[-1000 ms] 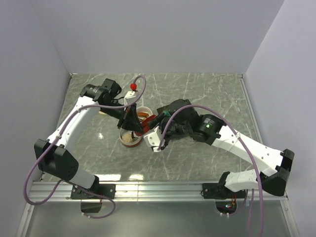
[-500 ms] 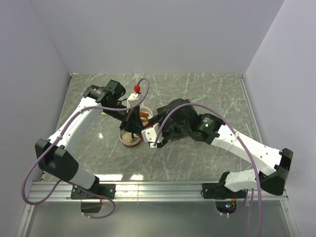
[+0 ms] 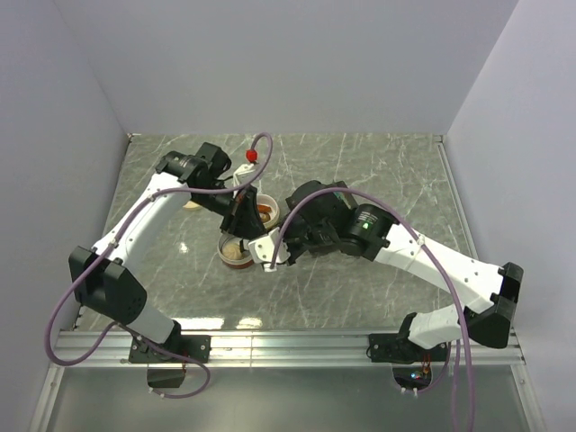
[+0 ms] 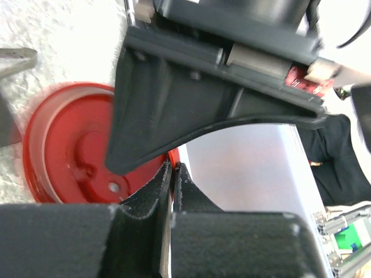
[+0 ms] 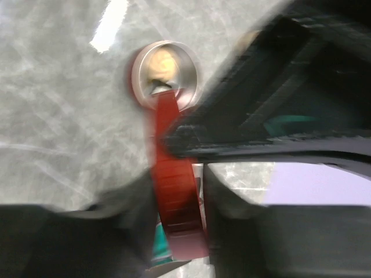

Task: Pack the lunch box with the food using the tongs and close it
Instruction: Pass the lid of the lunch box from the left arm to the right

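The lunch box is a round metal container (image 3: 238,254) (image 5: 165,72) standing on the table, with pale and brown food (image 5: 161,61) inside. Over it hangs a red lid (image 4: 69,156), seen edge-on as a ribbed red band (image 5: 174,214) in the right wrist view. My left gripper (image 4: 172,168) (image 3: 245,220) is shut on the lid's rim. My right gripper (image 5: 177,174) (image 3: 270,252) has a finger against each face of the lid, though that view is blurred. A grey metal strip (image 4: 16,58) on the table may be the tongs.
A second round bowl (image 3: 264,207) with orange-red contents stands just behind the lunch box. A pale round thing (image 3: 191,203) lies under my left forearm. Both arms crowd the table's middle. White walls stand on three sides.
My right arm has moved left towards the left gripper and its jaws have closed in on the red lid. My left gripper has shifted slightly back, still shut.
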You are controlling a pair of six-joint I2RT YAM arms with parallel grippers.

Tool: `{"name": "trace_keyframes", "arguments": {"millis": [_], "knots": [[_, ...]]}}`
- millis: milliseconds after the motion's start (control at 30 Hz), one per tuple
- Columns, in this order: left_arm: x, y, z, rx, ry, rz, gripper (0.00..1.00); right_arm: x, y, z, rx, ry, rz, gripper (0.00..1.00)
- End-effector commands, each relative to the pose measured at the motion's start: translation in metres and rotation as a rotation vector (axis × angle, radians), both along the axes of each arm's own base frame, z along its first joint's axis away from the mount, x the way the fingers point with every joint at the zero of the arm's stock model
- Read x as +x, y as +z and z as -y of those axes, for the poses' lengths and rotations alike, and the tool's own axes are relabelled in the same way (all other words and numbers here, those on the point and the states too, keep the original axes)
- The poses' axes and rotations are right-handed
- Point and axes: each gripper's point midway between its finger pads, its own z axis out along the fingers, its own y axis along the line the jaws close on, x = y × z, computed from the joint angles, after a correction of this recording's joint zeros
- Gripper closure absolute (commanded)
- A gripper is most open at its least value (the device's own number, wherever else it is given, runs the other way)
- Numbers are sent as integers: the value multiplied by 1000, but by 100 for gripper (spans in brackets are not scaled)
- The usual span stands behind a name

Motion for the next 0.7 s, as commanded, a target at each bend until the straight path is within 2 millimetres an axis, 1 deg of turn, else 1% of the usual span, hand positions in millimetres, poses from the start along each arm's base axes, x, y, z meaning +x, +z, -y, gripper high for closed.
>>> {"name": "trace_keyframes", "arguments": {"millis": [0, 33, 67, 100, 133, 167, 200, 233, 267, 300, 333, 367, 400, 433, 467, 500, 533, 567, 600, 633, 667], "knots": [[-1, 24, 5, -81, -14, 5, 100, -1, 6, -3, -7, -15, -2, 70], [-1, 25, 5, -86, -15, 8, 100, -1, 4, -3, -12, -27, -14, 76], [-2, 25, 5, -89, -15, 11, 100, 1, 6, -3, -7, -41, -13, 82], [-2, 26, 4, -91, -14, 24, 99, 2, 7, -3, -4, -51, -19, 94], [-1, 27, 3, -98, -8, 34, 97, 0, 8, -3, 5, -61, -34, 99], [0, 26, 1, -101, -3, 37, 92, 1, 9, -2, 11, -71, -38, 100], [0, 31, 0, -124, 3, 47, 78, 3, 11, -1, 18, -82, -40, 100], [9, 34, -7, -141, 39, 51, 71, 2, 12, 0, 30, -94, -50, 100], [13, 38, -12, -162, 60, 64, 66, 5, 14, 4, 42, -112, -55, 100], [16, 46, -18, -195, 80, 65, 58, 5, 18, 6, 59, -118, -65, 100], [29, 50, -31, -210, 142, 81, 54, 5, 23, 8, 86, -140, -88, 100], [34, 58, -38, -236, 169, 125, 51, 15, 29, 14, 112, -180, -106, 100], [44, 65, -52, -261, 231, 133, 37, 14, 36, 14, 160, -208, -174, 100], [49, 69, -59, -279, 256, 157, 28, 21, 51, 16, 211, -239, -205, 100], [51, 72, -64, -294, 278, 171, 10, 36, 58, 26, 256, -299, -251, 100], [55, 77, -73, -324, 311, 168, 5, 37, 72, 23, 346, -333, -367, 100], [55, 74, -75, -337, 319, 158, 1, 41, 82, 24, 403, -350, -422, 100], [56, 74, -79, -349, 340, 153, 1, 55, 87, 34, 456, -405, -468, 100], [57, 74, -82, -366, 352, 147, 1, 52, 104, 30, 546, -413, -548, 100], [56, 69, -82, -373, 354, 145, 0, 54, 103, 29, 576, -437, -586, 100], [55, 68, -82, -377, 354, 154, 1, 56, 108, 29, 617, -460, -615, 100]]}}
